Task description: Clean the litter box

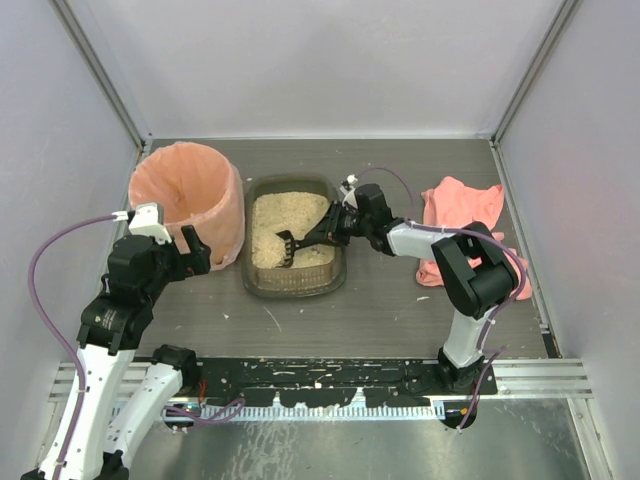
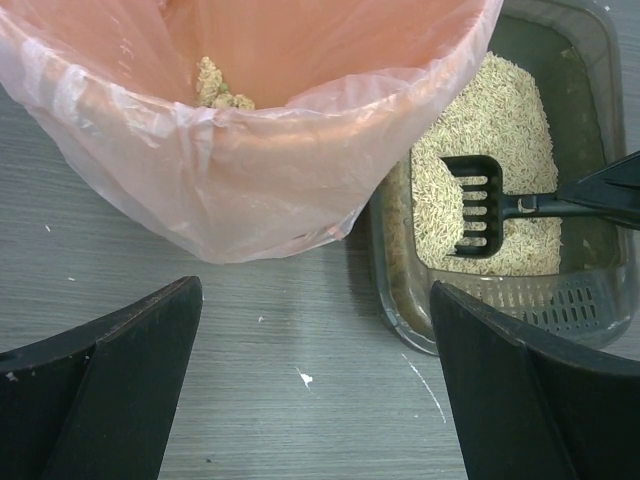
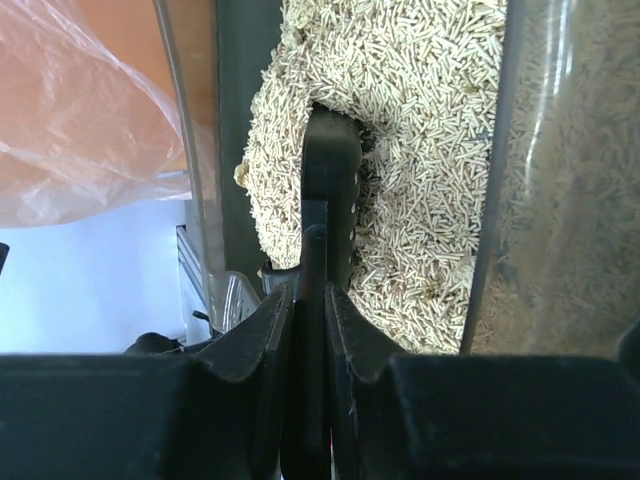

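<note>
Scoop (image 1: 287,247) head down in litter (image 1: 285,212), near-left part of litter box (image 1: 296,290). Box sits mid-tabletop (image 1: 400,305), toward far edge, just beside bin (image 1: 228,225) at far-left corner; can't tell if bag touches box rim. My right tool (image 1: 330,230) clenched on slim scoop handle. My left tool (image 2: 315,390) released, holding nothing, hanging over tabletop at near side of bin. Pink cloth (image 1: 460,210) by right edge, not in play.

Risks, as I judge:
- Slim handle, one pinch point: scoop may twist in jaws if head digs deep or loads up, and load tips out.
- Nothing pins box. Push w/ scoop toward near wall and box prob. slides or kicks up. Left tool is free, could brace it.
- Lift too quick or not level = granules over rim onto tabletop; a few specks (image 2: 305,378) lie there now.
- Path to bin crosses box's left rim + bag lip. Bag film sags outward; scoop edge could snag it and drag liner.
- Left tool is close to bin; swing wide and arms clash.
- No sift over box: clean litter goes in w/ clumps (image 2: 215,88).
</note>
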Motion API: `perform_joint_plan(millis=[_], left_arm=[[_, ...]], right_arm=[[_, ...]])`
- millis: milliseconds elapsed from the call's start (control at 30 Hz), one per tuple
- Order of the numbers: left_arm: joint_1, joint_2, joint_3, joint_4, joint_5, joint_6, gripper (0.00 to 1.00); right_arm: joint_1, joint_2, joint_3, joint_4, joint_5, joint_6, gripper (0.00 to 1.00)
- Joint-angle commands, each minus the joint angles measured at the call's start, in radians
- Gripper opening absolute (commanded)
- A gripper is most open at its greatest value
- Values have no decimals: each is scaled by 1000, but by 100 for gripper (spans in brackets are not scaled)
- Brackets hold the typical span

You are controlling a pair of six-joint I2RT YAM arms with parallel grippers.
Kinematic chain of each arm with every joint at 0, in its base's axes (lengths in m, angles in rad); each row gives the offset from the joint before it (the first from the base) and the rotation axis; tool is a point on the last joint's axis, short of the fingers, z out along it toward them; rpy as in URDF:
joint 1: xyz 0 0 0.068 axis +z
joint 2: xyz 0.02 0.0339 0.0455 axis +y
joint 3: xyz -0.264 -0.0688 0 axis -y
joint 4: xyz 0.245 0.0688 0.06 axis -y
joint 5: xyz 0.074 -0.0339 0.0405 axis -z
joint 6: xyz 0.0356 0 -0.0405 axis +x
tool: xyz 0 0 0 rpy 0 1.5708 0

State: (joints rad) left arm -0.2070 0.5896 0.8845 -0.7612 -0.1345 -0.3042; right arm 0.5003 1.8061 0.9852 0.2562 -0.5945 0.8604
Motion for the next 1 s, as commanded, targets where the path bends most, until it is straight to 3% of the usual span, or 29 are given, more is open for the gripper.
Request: perform_joint_plan(millis=[0,167,300,433,700,967], left_arm=[[7,1,16,27,3,-6,98],[7,-2,12,31,1,-7,98],[6,3,13,29,0,-6,98],[7,2,14,29,1,-6,98],[6,1,14,28,-2,-6,98],[6,2,13,28,-1,-6,98]], right_arm=[[55,23,-33,164,-41,102,1],[33,62,-122,444,-117,297,1],[3,45,-176,546,-114,360,1],[-15,-2,-172,480,-101,317,1],[-34,-109,-99,153,-9,120,1],[-69,-135,-123,187,-33,146,1]])
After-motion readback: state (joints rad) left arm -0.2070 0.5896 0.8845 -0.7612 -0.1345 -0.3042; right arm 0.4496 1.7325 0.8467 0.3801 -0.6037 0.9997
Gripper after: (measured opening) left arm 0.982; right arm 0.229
